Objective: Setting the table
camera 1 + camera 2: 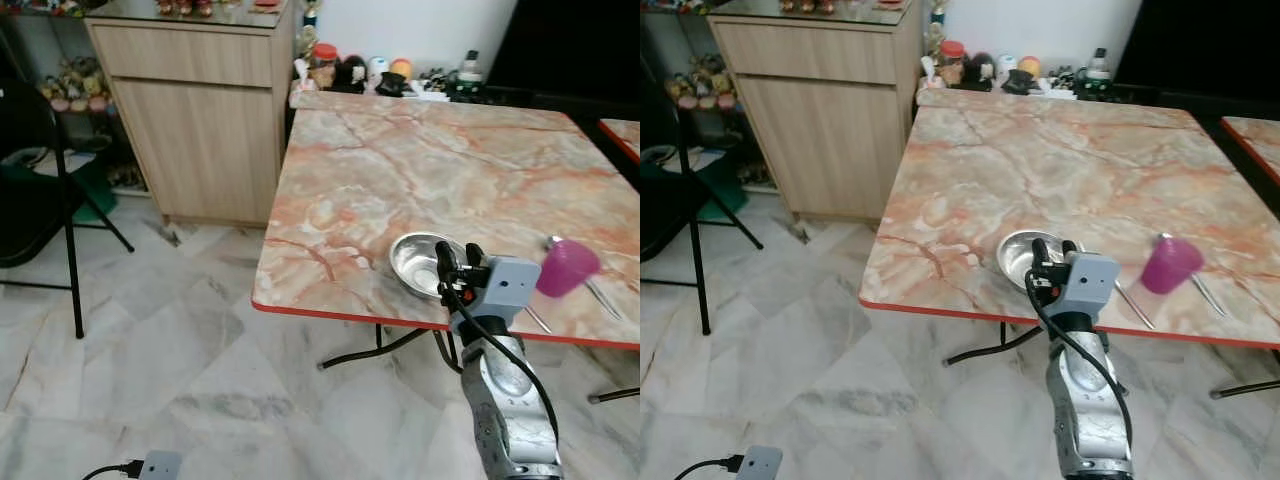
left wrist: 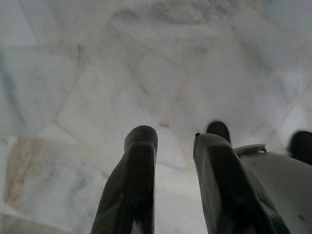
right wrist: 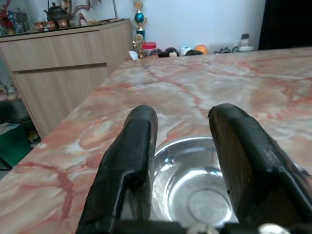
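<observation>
So the steel bowl (image 1: 424,262) sits near the front red edge of the marble bench (image 1: 420,170), with the right claw (image 3: 183,146) hovering well above it, fingers apart and gripping nothing. Right of the bowl there's a pink cup (image 1: 567,267) with thin metal cutlery (image 1: 600,295) lying next to it. The left claw (image 2: 173,161) hangs over the floor tiles (image 2: 73,73), fingers slightly apart too.
</observation>
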Controlling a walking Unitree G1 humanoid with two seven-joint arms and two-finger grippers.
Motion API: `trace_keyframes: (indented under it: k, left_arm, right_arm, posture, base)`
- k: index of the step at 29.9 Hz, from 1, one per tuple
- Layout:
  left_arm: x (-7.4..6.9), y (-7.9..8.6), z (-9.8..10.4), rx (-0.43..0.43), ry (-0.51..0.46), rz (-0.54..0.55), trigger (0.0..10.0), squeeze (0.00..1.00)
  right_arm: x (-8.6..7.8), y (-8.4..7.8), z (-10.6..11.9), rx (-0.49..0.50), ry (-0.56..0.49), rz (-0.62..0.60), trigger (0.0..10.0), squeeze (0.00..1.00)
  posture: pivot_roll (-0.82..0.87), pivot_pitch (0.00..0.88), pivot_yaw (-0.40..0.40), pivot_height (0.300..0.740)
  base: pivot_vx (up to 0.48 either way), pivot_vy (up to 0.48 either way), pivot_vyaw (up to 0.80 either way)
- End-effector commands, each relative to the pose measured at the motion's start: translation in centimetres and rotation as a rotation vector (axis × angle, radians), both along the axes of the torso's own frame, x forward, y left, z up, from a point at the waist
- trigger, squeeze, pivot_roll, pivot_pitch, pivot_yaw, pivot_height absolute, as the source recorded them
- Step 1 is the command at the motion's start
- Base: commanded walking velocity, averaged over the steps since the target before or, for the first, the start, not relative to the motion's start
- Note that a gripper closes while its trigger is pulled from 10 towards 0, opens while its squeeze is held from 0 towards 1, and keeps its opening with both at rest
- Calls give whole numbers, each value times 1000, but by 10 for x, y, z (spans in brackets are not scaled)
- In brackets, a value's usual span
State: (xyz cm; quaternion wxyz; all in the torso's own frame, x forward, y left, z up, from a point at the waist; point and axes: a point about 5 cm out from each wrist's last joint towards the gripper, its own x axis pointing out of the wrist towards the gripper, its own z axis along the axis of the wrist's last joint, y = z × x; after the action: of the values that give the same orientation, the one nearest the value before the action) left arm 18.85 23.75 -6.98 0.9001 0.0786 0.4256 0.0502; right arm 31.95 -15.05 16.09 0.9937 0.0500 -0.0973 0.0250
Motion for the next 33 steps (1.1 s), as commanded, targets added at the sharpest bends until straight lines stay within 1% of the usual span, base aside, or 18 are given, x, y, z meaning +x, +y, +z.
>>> trace_keyframes:
  k: [1, 6, 11, 14, 15, 16, 19, 20, 21, 22, 23, 25, 27, 28, 29, 30, 31, 33]
  left_arm:
    - [-3, -5, -3, -14, 16, 5, 10000, 0]
    - [-3, -3, -3, 18, 25, 1, 10000, 0]
    - [-3, -4, -3, 8, 22, 5, 10000, 0]
    - [-4, -4, -4, 8, 24, 2, 10000, 0]
    - [-4, -4, -4, 7, 24, 3, 10000, 0]
    - [-4, -4, -4, 8, 25, 3, 10000, 0]
    - [-4, -5, -4, 9, 26, 3, 10000, 0]
    - [-4, -5, -4, 9, 26, 3, 10000, 0]
    - [-4, -5, -4, 8, 26, 3, 10000, 0]
    - [-4, -5, -4, 8, 26, 2, 10000, 0]
    - [-4, -5, -4, 7, 26, 2, 10000, 0]
    - [-4, -5, -4, 5, 25, 2, 10000, 0]
    - [-4, -5, -4, 5, 24, 2, 10000, 0]
    - [-3, -6, -4, 4, 23, 3, 10000, 0]
    - [-3, -6, -3, 4, 21, 4, 10000, 0]
    - [-3, -6, -3, 4, 21, 4, 10000, 0]
    - [-3, -5, -3, 4, 21, 6, 10000, 0]
    - [-3, -6, -4, 5, 23, 6, 10000, 0]
  right_arm:
    - [-1, -10, -2, -9, 9, -31, 10000, 0]
    - [-1, -10, -2, -9, 12, -35, 10000, 0]
    - [-3, -12, -3, -7, 13, -55, 10000, 0]
    - [-7, -20, -7, 36, 28, -111, 10000, 0]
    - [-9, -25, -9, 73, 39, -152, 10000, 0]
    - [-13, -35, -15, 156, 64, -227, 10000, 0]
    - [-19, -49, -26, 301, 121, -306, 10000, 0]
    - [-19, -49, -26, 301, 121, -306, 10000, 0]
    - [-20, -52, -29, 344, 137, -306, 10000, 282]
    - [-21, -54, -30, 372, 143, -311, 10000, 792]
    - [-21, -55, -32, 388, 156, -310, 10000, 1000]
    - [-18, -54, -39, 441, 215, -283, 10000, 1000]
    - [-18, -54, -40, 451, 226, -276, 10000, 1000]
    - [-16, -54, -39, 453, 226, -270, 10000, 937]
    - [-12, -50, -39, 432, 251, -232, 10000, 420]
    - [-12, -50, -39, 432, 251, -232, 10000, 420]
    - [-10, -47, -38, 414, 259, -201, 10000, 0]
    - [-8, -45, -37, 429, 254, -180, 10000, 0]
  posture:
    - [13, 134, -37, 740]
    - [13, 135, -39, 740]
    - [12, 137, -42, 740]
    - [12, 137, -43, 740]
    - [12, 137, -43, 740]
    - [12, 138, -44, 740]
    - [9, 139, -45, 740]
    - [9, 139, -45, 740]
    - [9, 139, -45, 740]
    - [8, 140, -46, 740]
    - [8, 141, -46, 740]
    - [8, 141, -46, 740]
    - [8, 141, -46, 740]
    - [10, 149, -46, 740]
    - [9, 152, -45, 740]
    - [9, 152, -45, 740]
    - [7, 153, -45, 740]
    - [7, 157, -45, 740]
  base:
    - [326, 0, 0]
    - [176, 0, 0]
    - [0, 0, 0]
    - [0, 0, 0]
    - [0, 0, 0]
    - [0, 0, 0]
    - [0, 0, 0]
    - [0, 0, 0]
    - [0, 0, 0]
    - [0, 0, 0]
    - [0, 0, 0]
    - [0, 0, 0]
    - [0, 0, 0]
    - [0, 0, 0]
    - [0, 0, 0]
    - [0, 0, 0]
    - [0, 0, 0]
    - [0, 0, 0]
